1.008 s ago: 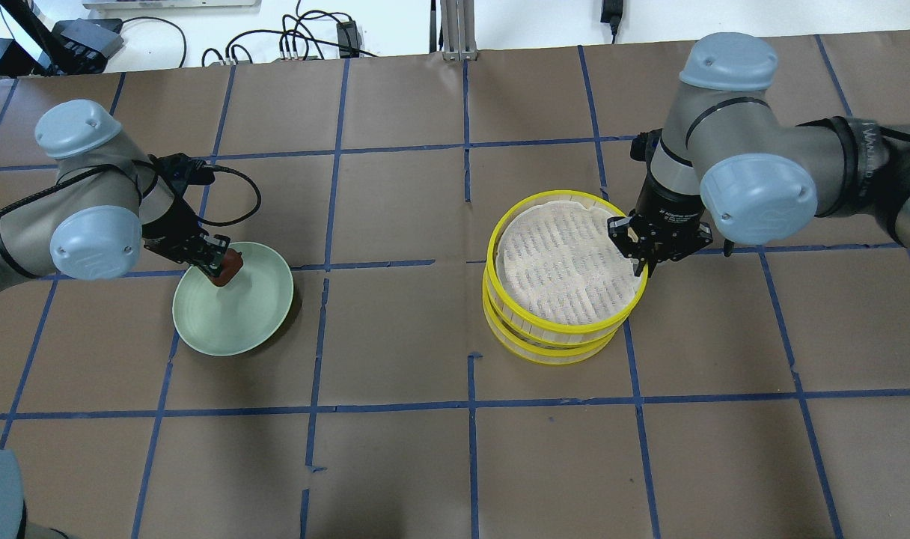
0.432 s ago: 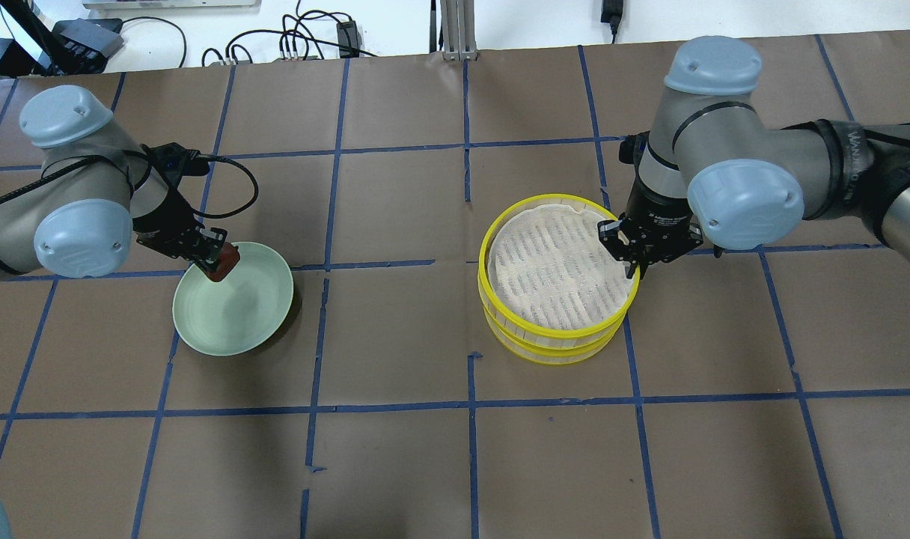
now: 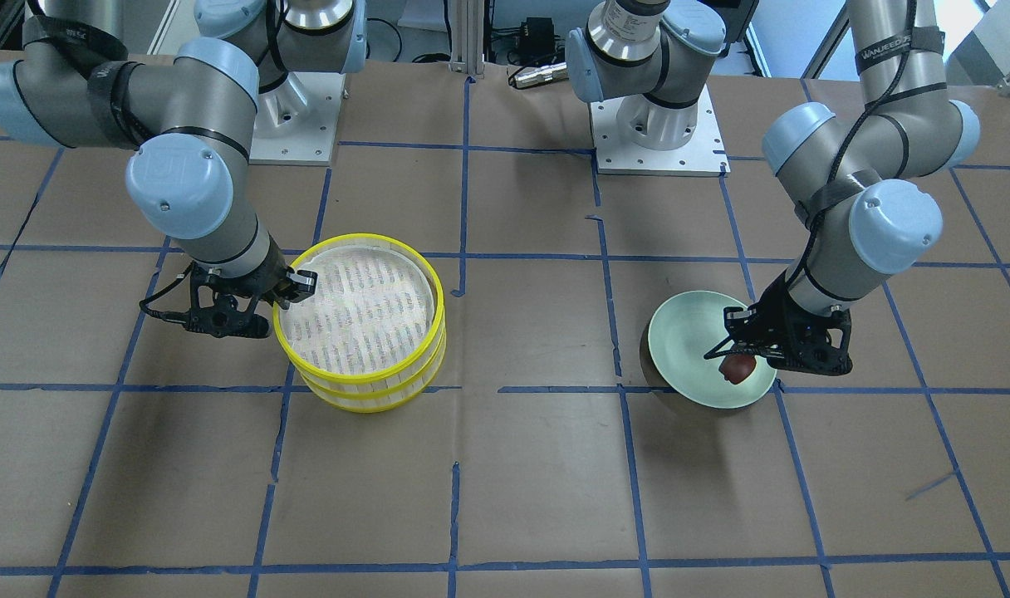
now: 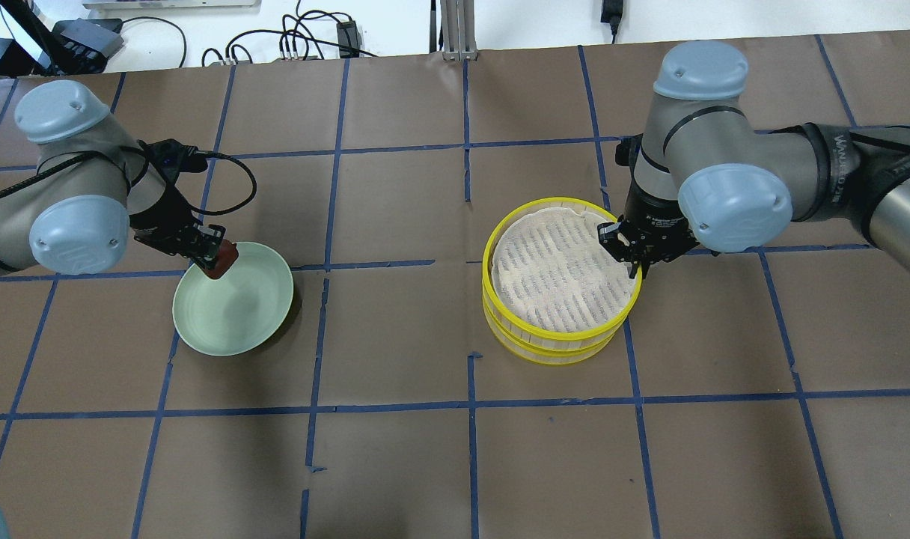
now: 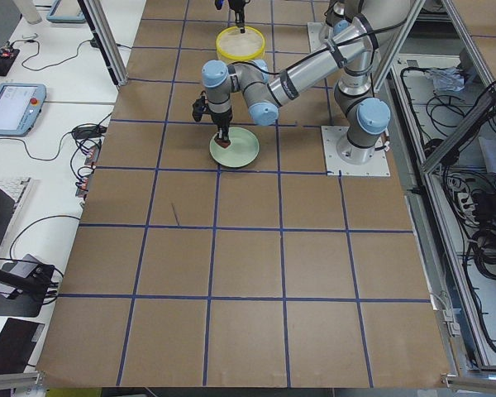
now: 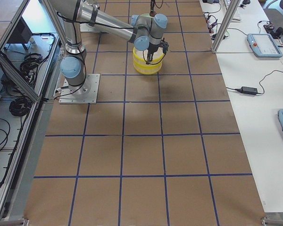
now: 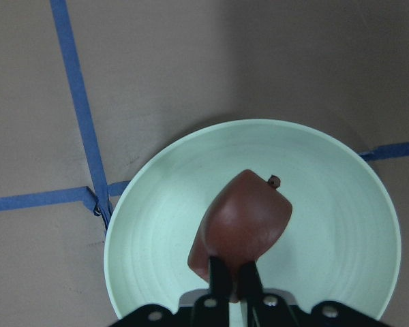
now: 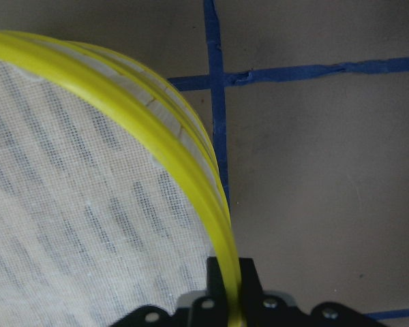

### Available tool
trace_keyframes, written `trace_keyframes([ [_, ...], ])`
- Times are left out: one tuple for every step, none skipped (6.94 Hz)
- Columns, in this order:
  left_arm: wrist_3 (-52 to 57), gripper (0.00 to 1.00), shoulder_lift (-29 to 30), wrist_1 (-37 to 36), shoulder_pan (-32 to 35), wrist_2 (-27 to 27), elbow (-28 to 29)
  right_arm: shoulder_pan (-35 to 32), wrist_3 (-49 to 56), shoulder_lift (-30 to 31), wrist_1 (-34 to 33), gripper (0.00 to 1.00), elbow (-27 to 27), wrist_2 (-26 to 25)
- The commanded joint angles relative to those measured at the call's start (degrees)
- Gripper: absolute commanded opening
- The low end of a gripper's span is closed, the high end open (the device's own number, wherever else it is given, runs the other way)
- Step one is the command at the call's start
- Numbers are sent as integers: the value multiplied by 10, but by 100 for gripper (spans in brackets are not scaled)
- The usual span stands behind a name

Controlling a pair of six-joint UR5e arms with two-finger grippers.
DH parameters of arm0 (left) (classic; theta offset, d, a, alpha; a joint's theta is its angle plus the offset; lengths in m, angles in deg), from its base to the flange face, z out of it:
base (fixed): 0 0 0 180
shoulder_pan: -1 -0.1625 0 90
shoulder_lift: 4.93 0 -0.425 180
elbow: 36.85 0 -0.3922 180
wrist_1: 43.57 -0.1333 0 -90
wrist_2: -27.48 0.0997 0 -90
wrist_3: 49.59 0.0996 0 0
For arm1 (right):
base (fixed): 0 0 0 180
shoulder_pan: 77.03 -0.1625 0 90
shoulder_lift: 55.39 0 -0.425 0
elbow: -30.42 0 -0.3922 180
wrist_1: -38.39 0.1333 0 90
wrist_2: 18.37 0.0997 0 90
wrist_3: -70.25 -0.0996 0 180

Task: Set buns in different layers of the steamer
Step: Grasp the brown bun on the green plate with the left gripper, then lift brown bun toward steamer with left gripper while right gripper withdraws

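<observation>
Left tool [image 7: 235,281] pinches small rounded reddish-brown bun [image 7: 244,221] by one end: likely soft, light (crushable). Right tool [image 8: 233,276] clamps top yellow-rimmed slatted steamer tray [image 8: 88,204] at its rim: likely stiff.

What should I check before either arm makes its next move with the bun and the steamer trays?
1. Grip of left claw on brown bun: ok, shut.
2. Clearance of bun above plate: cannot tell.
3. Hold of right claw on top tray rim: ok, shut.
4. Bare liner in top tray: ok.
5. Access to lower tray: not ok, top tray sits over it.
6. Whereabouts of white bun: cannot tell; no view shows it.
</observation>
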Motion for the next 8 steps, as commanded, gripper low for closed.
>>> trace_keyframes([
  [-1,19,0,3,-1,0,1,0,-3,-4,-2,14,-4,-3],
  [-2,19,0,3,0,0,1,0,-4,-3,-1,16,-11,-1],
  [-14,19,1,2,0,-1,2,-2,-5,-2,-2,37,-12,4],
  [-20,19,1,2,2,-1,6,-2,-5,-2,-2,99,-12,5],
  [-27,19,-1,35,10,2,31,-2,-4,-3,1,100,-9,4],
  [-63,19,-7,87,41,3,73,-1,0,4,8,100,-5,3],
  [-127,19,-15,130,77,3,103,1,2,8,11,100,13,3],
  [-215,19,-17,143,134,-13,121,18,14,7,34,100,38,3],
])
